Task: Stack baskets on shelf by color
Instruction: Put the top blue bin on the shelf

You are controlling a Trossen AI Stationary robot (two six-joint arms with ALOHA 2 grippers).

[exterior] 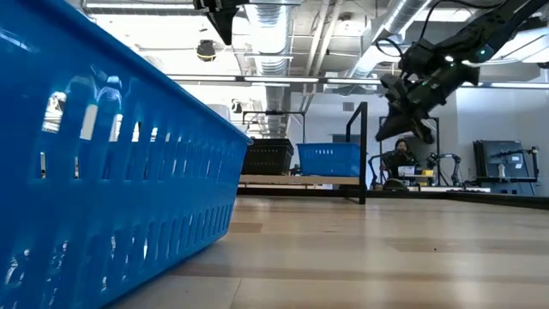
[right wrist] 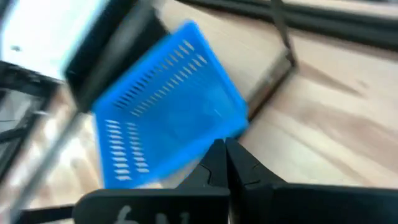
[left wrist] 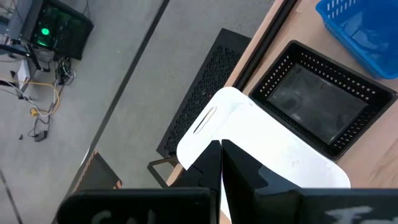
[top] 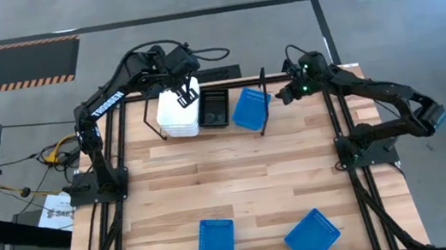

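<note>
Lying askew on the shelf [top: 263, 102], a blue basket [top: 250, 108] runs near-to-far; both pincers are closed.

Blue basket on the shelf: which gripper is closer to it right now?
Right. The right gripper hangs shut just off the blue basket's outer edge, beside the shelf. The left gripper sits over the white baskets, with the black basket between.
</note>
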